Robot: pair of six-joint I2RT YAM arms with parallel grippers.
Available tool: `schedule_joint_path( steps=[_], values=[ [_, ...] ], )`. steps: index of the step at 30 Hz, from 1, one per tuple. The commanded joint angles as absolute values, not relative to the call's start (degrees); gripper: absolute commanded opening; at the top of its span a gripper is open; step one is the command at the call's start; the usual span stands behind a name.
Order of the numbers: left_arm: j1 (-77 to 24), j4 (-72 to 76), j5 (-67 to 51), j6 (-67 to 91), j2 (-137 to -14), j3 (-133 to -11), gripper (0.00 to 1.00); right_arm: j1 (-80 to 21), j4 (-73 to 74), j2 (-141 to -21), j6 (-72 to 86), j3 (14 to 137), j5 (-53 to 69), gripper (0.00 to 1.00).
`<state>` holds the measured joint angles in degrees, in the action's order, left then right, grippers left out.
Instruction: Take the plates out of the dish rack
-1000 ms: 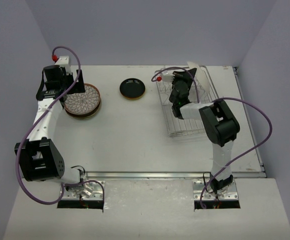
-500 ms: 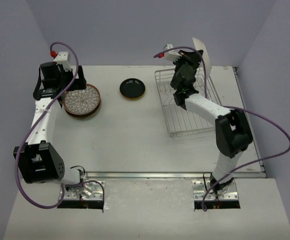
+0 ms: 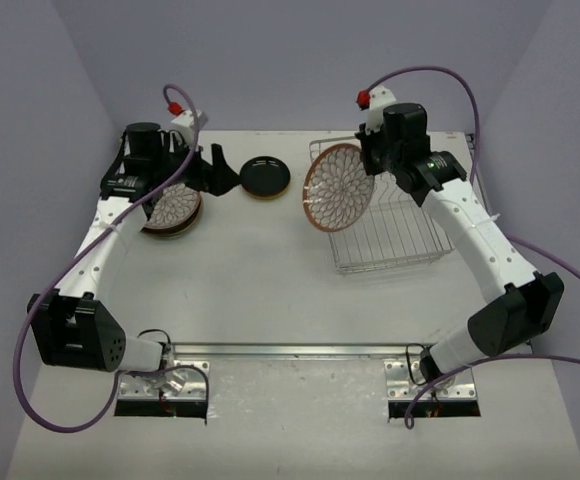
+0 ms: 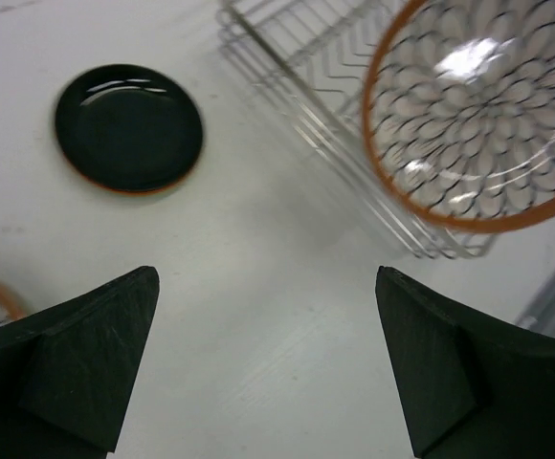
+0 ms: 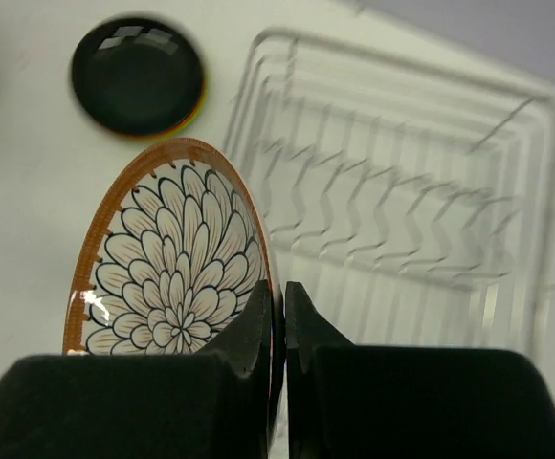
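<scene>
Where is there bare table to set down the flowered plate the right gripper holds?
Bare: the middle of the table, bordered by the plate stack, black plate and dish rack. Crowded: the far strip around the left gripper.

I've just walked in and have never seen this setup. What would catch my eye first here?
The flower-patterned plate with an orange rim stands out: the right pincer holds it on edge in the air, at the left end of the bare wire rack. Next come the glossy black plate lying flat at the far middle of the table, and the left pincer, wide open, by a patterned stack at far left.
</scene>
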<state>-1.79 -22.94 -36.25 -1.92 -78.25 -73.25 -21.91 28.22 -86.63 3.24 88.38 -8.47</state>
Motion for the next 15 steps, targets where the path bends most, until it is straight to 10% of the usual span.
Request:
schedule_joint_path(
  steps=[1,15],
  values=[
    [-6.23,-22.27,-46.85,3.78,-80.13,-73.98,0.88,-22.24,29.97,-83.73,16.89,87.25,13.41,0.00],
    [-8.78,-21.28,-53.37,6.68,-90.42,-69.97,0.77,-22.24,25.76,-80.82,18.14,81.28,18.19,0.00]
  ],
)
